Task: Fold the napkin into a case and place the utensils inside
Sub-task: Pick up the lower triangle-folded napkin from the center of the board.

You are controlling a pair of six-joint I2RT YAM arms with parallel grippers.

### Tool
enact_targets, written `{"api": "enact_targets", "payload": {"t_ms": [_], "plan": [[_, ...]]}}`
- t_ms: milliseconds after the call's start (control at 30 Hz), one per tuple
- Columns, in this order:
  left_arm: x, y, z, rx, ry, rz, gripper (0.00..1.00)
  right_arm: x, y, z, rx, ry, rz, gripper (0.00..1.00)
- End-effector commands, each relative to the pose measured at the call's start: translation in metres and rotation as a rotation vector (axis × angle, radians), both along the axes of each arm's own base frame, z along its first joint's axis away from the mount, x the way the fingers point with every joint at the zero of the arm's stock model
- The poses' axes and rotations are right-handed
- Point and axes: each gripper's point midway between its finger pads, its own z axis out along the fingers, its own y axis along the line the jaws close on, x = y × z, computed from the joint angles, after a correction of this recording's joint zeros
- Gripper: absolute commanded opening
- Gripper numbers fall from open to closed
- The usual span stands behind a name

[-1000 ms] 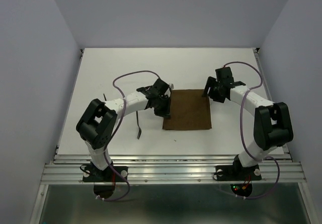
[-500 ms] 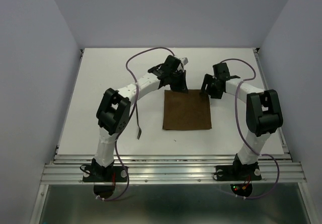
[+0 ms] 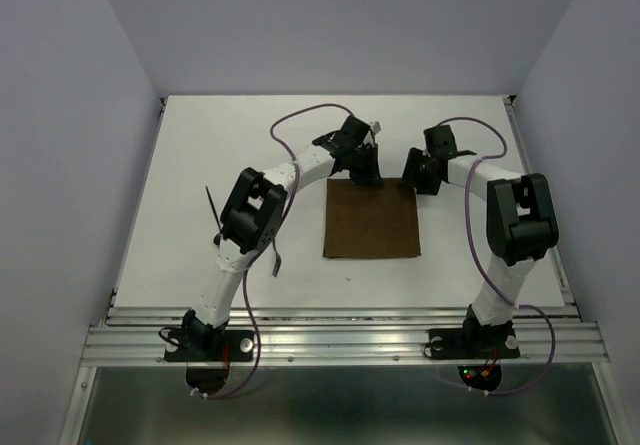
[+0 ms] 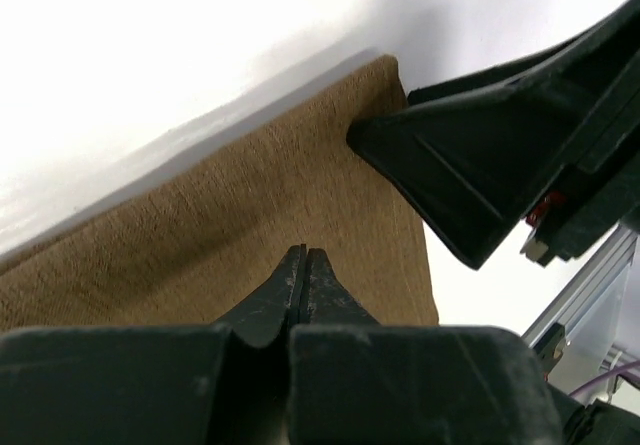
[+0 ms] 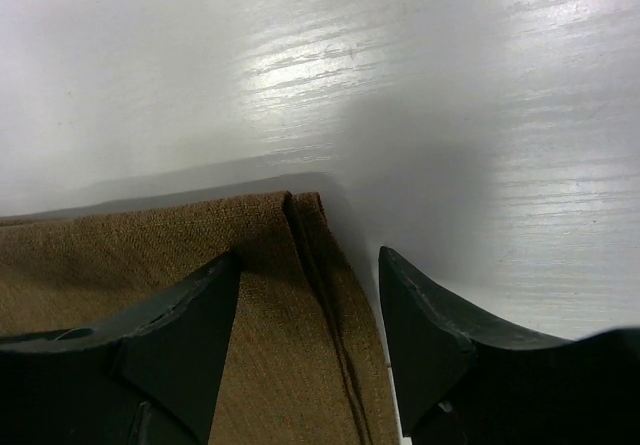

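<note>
The dark brown napkin lies flat mid-table as a rectangle; in the right wrist view its far right corner shows doubled layers. My left gripper is shut, tips just over the cloth's far edge, nothing visibly pinched. Open, my right gripper straddles that far right corner, one finger over the cloth, the other over bare table. Its black finger also shows in the left wrist view. Two thin dark utensils lie left of the napkin: a long one and a shorter one, both partly hidden by the left arm.
The white table ends in a metal rail at the near side. Grey walls close in the left, right and back. The left arm reaches diagonally across the table's left half.
The left arm swung from the napkin's left edge up to its far edge, close to the right gripper. The right gripper shifted slightly toward the far right corner and narrowed a little.
</note>
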Motion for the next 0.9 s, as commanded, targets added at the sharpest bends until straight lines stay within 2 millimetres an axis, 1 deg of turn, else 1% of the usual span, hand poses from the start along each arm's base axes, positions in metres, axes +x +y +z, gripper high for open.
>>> {"api": "enact_targets", "payload": {"t_ms": [0, 67, 100, 133, 167, 200, 400, 500, 667, 733, 767, 833, 867], "plan": [[0.021, -0.011, 0.024, -0.065, -0.059, 0.019, 0.00, 0.010, 0.004, -0.001, 0.034, -0.036, 0.018, 0.62], [0.028, -0.012, 0.025, -0.073, -0.069, 0.023, 0.00, 0.009, 0.006, -0.004, 0.043, -0.028, 0.022, 0.60], [0.027, -0.012, 0.017, -0.061, -0.054, 0.019, 0.00, 0.009, 0.007, -0.005, 0.045, -0.025, 0.024, 0.59], [0.029, -0.012, 0.015, -0.056, -0.051, 0.018, 0.00, 0.009, 0.007, -0.005, 0.048, -0.024, 0.025, 0.58], [0.032, -0.013, 0.017, -0.058, -0.058, 0.019, 0.00, 0.008, 0.008, -0.007, 0.052, -0.020, 0.026, 0.57], [0.032, -0.012, 0.008, -0.044, -0.047, 0.017, 0.00, 0.008, 0.009, -0.008, 0.056, -0.020, 0.026, 0.57], [0.035, -0.007, -0.015, -0.010, -0.022, 0.031, 0.00, 0.006, 0.012, -0.011, 0.077, -0.015, 0.032, 0.49], [0.035, -0.002, -0.032, 0.019, -0.005, 0.031, 0.00, 0.006, 0.012, -0.011, 0.078, -0.017, 0.031, 0.43], [0.030, 0.005, -0.048, 0.048, 0.019, 0.029, 0.00, 0.006, 0.011, -0.009, 0.072, -0.024, 0.031, 0.41], [0.030, 0.007, -0.049, 0.048, 0.016, 0.031, 0.00, 0.006, 0.012, -0.008, 0.074, -0.026, 0.034, 0.35], [0.028, 0.008, -0.050, 0.051, 0.020, 0.030, 0.00, 0.007, 0.012, -0.008, 0.076, -0.028, 0.036, 0.24], [0.027, 0.008, -0.051, 0.054, 0.025, 0.027, 0.00, 0.007, 0.013, -0.005, 0.083, -0.038, 0.034, 0.12], [0.026, 0.009, -0.053, 0.058, 0.029, 0.027, 0.00, 0.007, 0.014, -0.003, 0.088, -0.044, 0.036, 0.04]]}}
